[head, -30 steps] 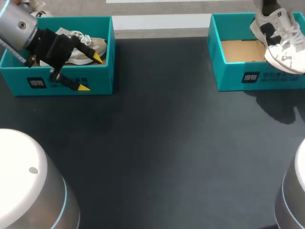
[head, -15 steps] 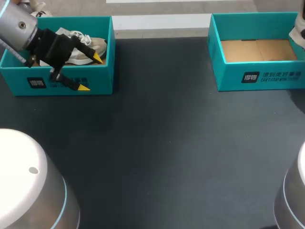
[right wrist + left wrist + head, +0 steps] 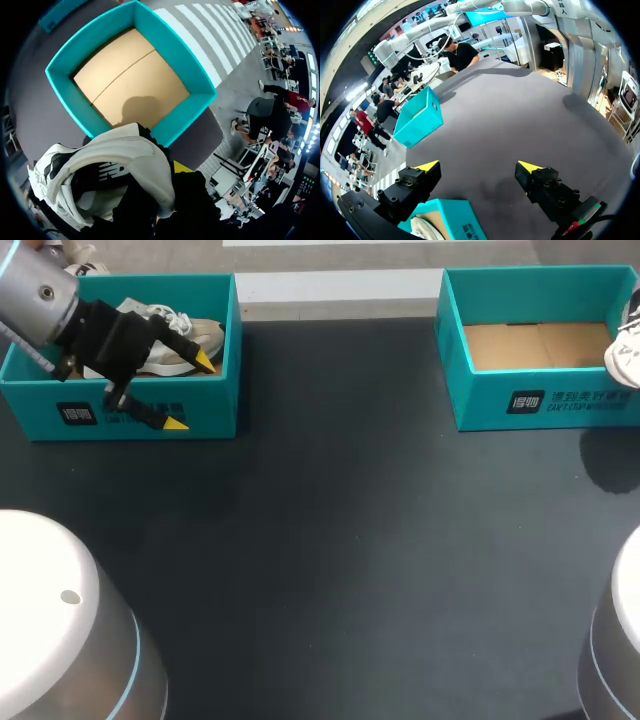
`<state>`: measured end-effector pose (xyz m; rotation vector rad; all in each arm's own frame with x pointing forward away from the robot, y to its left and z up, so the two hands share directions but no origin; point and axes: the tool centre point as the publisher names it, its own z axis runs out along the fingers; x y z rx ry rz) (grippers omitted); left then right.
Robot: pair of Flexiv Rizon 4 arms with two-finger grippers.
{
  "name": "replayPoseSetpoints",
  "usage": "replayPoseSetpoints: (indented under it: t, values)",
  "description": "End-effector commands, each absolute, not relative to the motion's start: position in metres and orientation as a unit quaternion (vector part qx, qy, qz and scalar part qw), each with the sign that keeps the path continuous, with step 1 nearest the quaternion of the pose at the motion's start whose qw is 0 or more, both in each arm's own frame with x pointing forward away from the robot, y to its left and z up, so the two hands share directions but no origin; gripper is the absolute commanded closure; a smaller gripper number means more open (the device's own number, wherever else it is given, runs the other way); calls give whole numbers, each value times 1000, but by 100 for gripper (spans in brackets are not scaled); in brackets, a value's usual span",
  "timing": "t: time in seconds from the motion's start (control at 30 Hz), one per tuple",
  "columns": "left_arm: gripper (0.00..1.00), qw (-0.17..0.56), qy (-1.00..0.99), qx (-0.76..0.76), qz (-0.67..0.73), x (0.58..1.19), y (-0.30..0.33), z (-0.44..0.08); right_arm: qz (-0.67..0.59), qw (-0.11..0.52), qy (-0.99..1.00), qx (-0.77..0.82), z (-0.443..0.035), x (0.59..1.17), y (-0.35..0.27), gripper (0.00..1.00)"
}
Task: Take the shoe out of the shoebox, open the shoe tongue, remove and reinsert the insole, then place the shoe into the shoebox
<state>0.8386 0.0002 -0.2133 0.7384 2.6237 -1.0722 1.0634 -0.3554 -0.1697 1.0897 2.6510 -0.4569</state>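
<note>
Head view: the right shoebox (image 3: 540,405) shows only its bare cardboard floor, and the white shoe (image 3: 625,345) hangs at its outer end, partly cut off by the frame, so the first step looks done. Across the table (image 3: 350,540), the left gripper (image 3: 190,392) hovers at the front of the left shoebox (image 3: 35,405), fingers spread wide, with a beige shoe (image 3: 195,335) lying inside. Left wrist view: that gripper (image 3: 479,166) holds nothing; one finger sits above a corner of the left shoebox (image 3: 462,220), and the right shoebox (image 3: 420,117) stands well apart across the mat. Right wrist view: the white shoe (image 3: 115,165) sits right up against the right gripper (image 3: 167,182), opening upward, above the rim of the right shoebox (image 3: 197,70). Only one yellow fingertip (image 3: 183,167) shows beside the collar, but since the shoe hangs clear, I judge the fingers are pinching it. To do this step well, carry the shoe clear of the box wall, set it sole-down on open mat between the boxes, and keep the collar grip firm so the other arm can reach the tongue.
</note>
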Motion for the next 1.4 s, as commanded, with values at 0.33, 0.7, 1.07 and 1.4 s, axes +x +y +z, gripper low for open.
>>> replayPoseSetpoints:
  t: [0.33, 0.7, 1.07, 1.4]
  values:
    - [0, 106, 891, 251, -363, 838, 0, -213, -128, 111, 611, 773, -168, 1047, -363, 100]
    - [0, 106, 891, 251, -363, 838, 0, -213, -128, 111, 611, 773, -168, 1047, -363, 100]
    - [0, 106, 891, 251, -363, 838, 0, -213, -128, 111, 611, 773, -168, 1047, -363, 100]
    - [0, 106, 891, 251, -363, 838, 0, -213, -129, 106, 596, 786, -177, 1044, -357, 100]
